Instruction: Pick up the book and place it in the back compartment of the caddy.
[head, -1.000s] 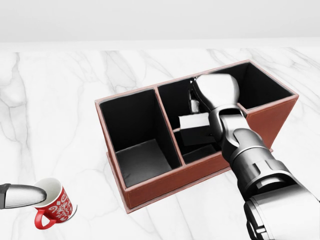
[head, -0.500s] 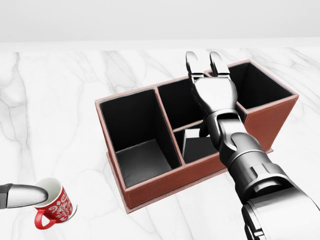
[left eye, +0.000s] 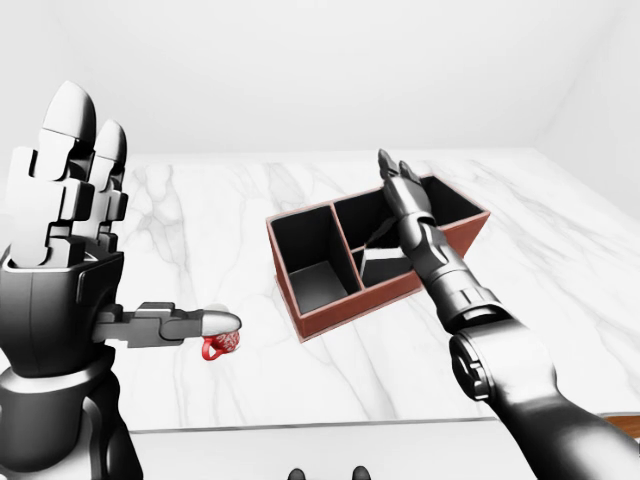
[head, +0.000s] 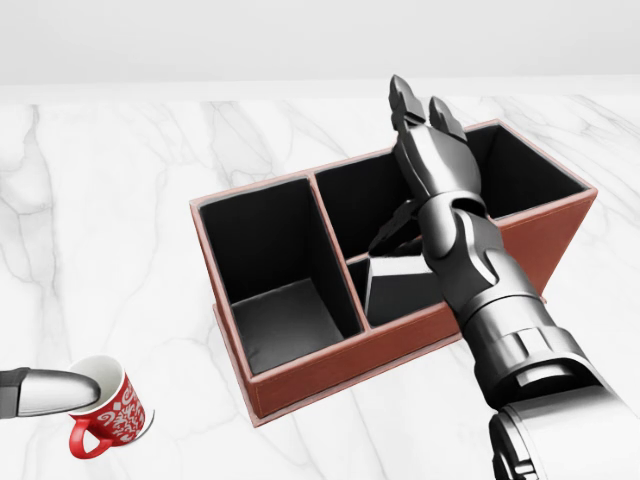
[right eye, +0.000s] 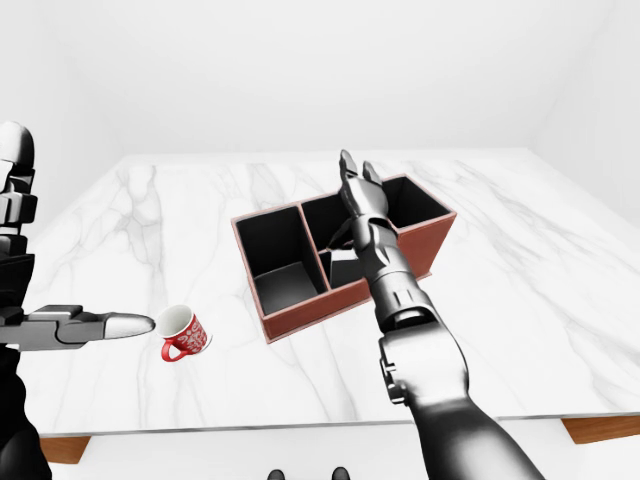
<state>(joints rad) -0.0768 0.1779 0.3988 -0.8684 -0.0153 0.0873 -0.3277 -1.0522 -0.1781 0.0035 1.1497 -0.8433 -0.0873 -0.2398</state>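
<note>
The right hand (head: 425, 125) is held spread above the caddy (head: 300, 375) on the worktop (head: 120, 220), the book (head: 400, 285) is seen leaning in a middle compartment, and the left hand (left eye: 60, 200) is raised with fingers straight.

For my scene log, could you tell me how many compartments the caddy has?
4 visible: a large one at the head view's left, one at bottom middle, one at top middle, and one at the right; the arm partly hides the last.

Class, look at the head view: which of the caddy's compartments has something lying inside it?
The small middle compartment nearest the view's bottom edge: the book leans in it. The others show only bare dark floors.
</note>
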